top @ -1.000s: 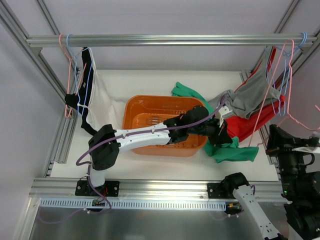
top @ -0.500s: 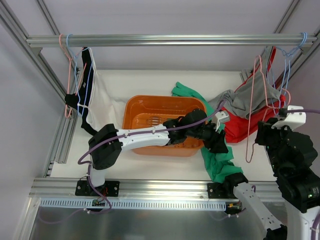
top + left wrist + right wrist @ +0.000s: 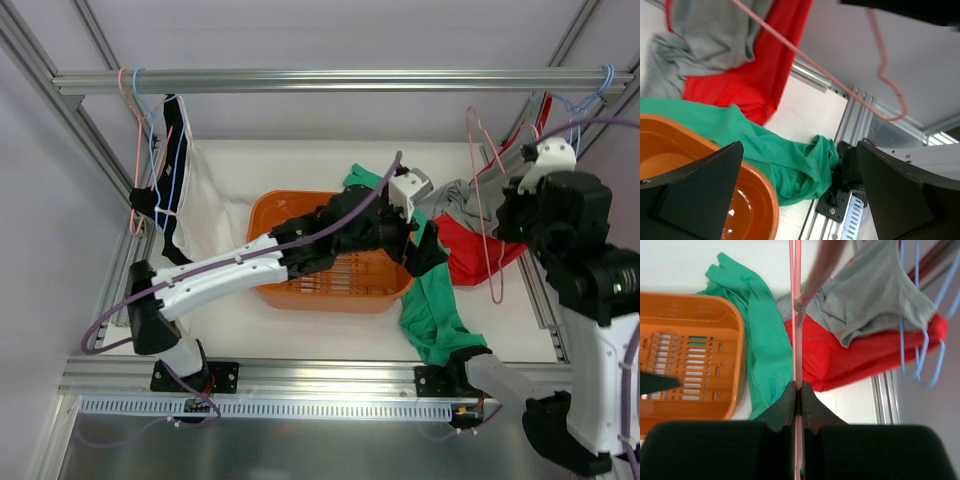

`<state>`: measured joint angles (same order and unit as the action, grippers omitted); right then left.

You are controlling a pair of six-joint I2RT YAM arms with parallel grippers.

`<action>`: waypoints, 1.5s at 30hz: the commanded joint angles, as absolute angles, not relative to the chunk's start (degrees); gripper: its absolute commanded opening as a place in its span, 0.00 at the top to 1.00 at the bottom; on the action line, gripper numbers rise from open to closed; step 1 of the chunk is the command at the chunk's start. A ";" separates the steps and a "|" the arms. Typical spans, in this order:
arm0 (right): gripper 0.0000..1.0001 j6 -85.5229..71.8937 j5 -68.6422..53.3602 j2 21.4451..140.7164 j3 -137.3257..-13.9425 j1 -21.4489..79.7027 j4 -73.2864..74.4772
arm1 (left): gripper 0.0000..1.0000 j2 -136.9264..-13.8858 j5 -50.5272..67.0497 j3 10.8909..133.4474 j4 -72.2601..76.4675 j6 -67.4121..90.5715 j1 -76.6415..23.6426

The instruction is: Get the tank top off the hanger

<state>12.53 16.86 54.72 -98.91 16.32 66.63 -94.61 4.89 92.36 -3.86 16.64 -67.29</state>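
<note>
The green tank top [image 3: 432,310] lies crumpled on the table, from the orange basket's right rim down to the front rail; it also shows in the wrist views [image 3: 790,160] [image 3: 760,340]. My left gripper [image 3: 425,252] hovers over it, wide open [image 3: 800,195], with nothing between its fingers [image 3: 695,190]. My right gripper [image 3: 798,395] is shut on the thin pink hanger [image 3: 797,315], which hangs bare above the table at the right [image 3: 482,190] [image 3: 880,65].
The orange basket [image 3: 300,300] sits mid-table. A red garment [image 3: 465,255] and a grey one [image 3: 455,195] are heaped at the right, with blue hangers [image 3: 585,100] above. A black-and-white garment [image 3: 172,170] hangs at the left of the rail [image 3: 320,80].
My left gripper opened, let go of the green tank top and rose toward the back. The tank top dropped toward the front rail. My right arm carried the pink hanger left and toward the back.
</note>
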 commanded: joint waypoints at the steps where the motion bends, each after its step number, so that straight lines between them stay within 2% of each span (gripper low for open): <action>1: 1.00 15.56 11.18 61.51 -106.77 11.89 63.63 | 0.01 -88.87 -0.71 92.20 -8.26 14.33 -67.41; 5: 1.00 15.65 3.53 70.21 -118.53 5.72 63.28 | 0.01 -82.46 5.18 87.29 -8.44 11.61 -67.41; 10: 1.00 17.40 0.62 79.71 -125.94 2.91 63.11 | 0.01 -75.25 5.54 77.88 -8.53 10.64 -67.41; 14: 1.00 17.84 -2.89 84.98 -129.90 1.06 63.11 | 0.01 -71.99 10.88 73.75 -8.53 9.41 -67.67; 26: 1.00 18.99 -0.36 88.07 -122.00 0.70 61.61 | 0.01 -72.51 13.10 70.84 -8.35 8.35 -71.10; 30: 1.00 18.81 -0.61 87.01 -118.75 0.27 61.61 | 0.01 -74.88 7.04 71.45 -8.35 6.42 -77.50; 31: 0.97 18.63 -0.70 86.66 -118.31 0.26 61.70 | 0.01 -75.93 5.64 71.72 -8.35 6.42 -78.39; 32: 0.88 18.28 -0.70 86.23 -117.43 0.26 61.61 | 0.01 -76.37 4.84 71.98 -8.09 6.50 -79.09; 33: 0.58 17.76 -0.62 85.09 -117.07 0.26 61.70 | 0.01 -76.90 4.22 72.16 -7.74 7.55 -79.71; 34: 0.40 17.41 -0.53 84.47 -116.72 0.26 61.70 | 0.01 -77.95 3.87 72.07 -7.21 8.08 -80.41; 35: 0.02 16.97 -0.35 83.77 -116.46 0.18 61.70 | 0.01 -78.39 3.43 71.72 -5.55 8.96 -80.85; 45: 0.01 10.64 7.46 66.81 -107.32 0.18 61.96 | 0.01 -94.03 -2.45 77.60 -2.81 20.89 -82.27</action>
